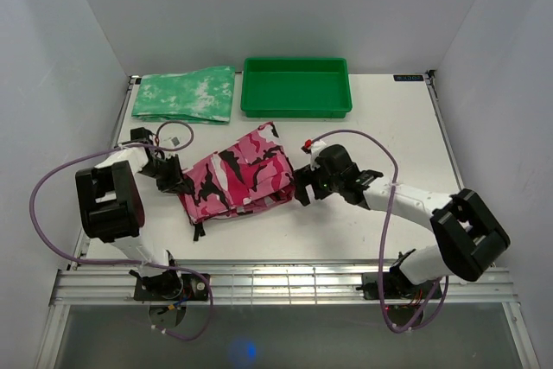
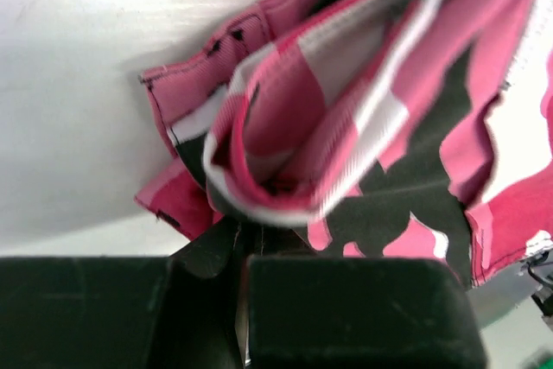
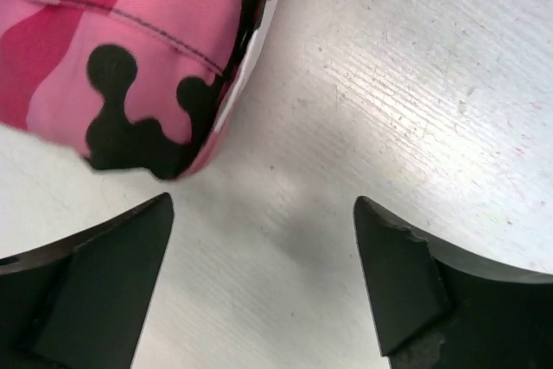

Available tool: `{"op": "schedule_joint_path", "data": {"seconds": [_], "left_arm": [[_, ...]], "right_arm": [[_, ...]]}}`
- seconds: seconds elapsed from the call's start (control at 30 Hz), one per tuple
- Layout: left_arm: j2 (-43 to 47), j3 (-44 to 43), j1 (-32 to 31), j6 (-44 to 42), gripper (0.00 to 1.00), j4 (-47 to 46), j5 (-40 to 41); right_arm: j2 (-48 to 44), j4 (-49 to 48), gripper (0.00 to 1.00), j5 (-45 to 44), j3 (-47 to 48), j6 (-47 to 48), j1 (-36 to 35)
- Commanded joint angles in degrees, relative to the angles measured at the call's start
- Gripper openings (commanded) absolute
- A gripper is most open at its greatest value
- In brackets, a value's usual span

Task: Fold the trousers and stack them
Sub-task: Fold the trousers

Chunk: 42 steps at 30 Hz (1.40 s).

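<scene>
From the near side, the trousers lie in a rumpled, folded bundle on the white table, a little left of centre. The left gripper bites their left edge, its fingers pressed together on a fold of cloth. The right gripper sits low just beside their right edge, spread wide over bare tabletop and holding nothing. Farther back stands a green tray, and left of it lies a folded green-and-white cloth.
</scene>
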<state>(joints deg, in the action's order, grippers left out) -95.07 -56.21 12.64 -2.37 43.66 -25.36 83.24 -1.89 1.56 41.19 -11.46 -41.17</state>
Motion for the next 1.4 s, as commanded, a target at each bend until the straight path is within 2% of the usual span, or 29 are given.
{"op": "schedule_joint_path", "data": {"seconds": [0.0, 0.13, 0.23, 0.3, 0.4, 0.5, 0.57, 0.67, 0.73, 0.8, 0.9, 1.03, 1.27, 1.37], "left_arm": [[-2.7, -1.1, 0.4, -4.8, 0.0, -3.7, 3.7], [-8.4, -6.1, -0.1, -7.6, 0.0, -6.3, 3.5], [-12.4, -8.9, -0.1, -9.4, 0.0, -6.8, 3.0], [-12.8, -10.1, -0.1, -10.4, 0.0, -6.8, 3.0], [-11.4, -9.6, -0.2, -12.6, 0.0, -6.8, 1.8], [-9.7, -9.4, -0.2, -15.0, 0.0, -7.0, 0.1], [-9.0, -10.0, -0.1, -15.5, 0.0, -7.4, -0.3], [-9.7, -13.5, 0.1, -15.6, 0.0, -5.3, -2.8], [-9.3, -16.0, 0.7, -16.4, 0.0, -2.5, -7.5], [-8.1, -17.1, 1.8, -17.1, 0.0, -0.3, -14.1], [-5.7, -17.5, 3.9, -17.0, 0.0, 1.5, -17.2], [-5.7, -18.3, 7.0, -15.5, 0.0, 2.0, -15.1], [-15.8, -15.7, 9.4, -12.4, 0.0, -1.7, -12.3], [-18.7, -13.4, 9.4, -11.7, 0.0, -4.2, -11.7]], "right_arm": [[-6.9, 9.6, 0.95, 3.6, 1.6, 11.0, 1.3], [-13.5, 16.7, 0.98, 12.1, 4.9, 16.5, 4.8], [-12.9, 17.1, 0.97, 18.9, 9.6, 19.5, 5.9], [-9.9, 16.5, 0.83, 22.4, 15.9, 19.8, 7.7], [2.9, 15.6, 0.72, 29.7, 25.2, 18.8, 10.2], [13.1, 13.8, 0.7, 38.7, 34.3, 14.8, 11.7], [15.5, 10.4, 0.71, 44.0, 35.8, 13.8, 11.2], [19.7, 12.9, 0.72, 47.2, 38.2, 16.6, 9.0], [21.2, 13.4, 0.73, 47.3, 36.4, 18.7, 8.0], [21.5, 9.3, 0.72, 47.1, 33.3, 19.0, 7.7], [23.5, 7.7, 0.72, 46.3, 30.4, 20.4, 7.0], [25.9, 6.8, 0.74, 44.0, 29.8, 20.3, 6.1], [25.3, 7.2, 0.91, 43.0, 30.8, 17.8, 5.9], [24.0, 7.7, 0.95, 43.2, 31.7, 17.0, 5.9]]}}
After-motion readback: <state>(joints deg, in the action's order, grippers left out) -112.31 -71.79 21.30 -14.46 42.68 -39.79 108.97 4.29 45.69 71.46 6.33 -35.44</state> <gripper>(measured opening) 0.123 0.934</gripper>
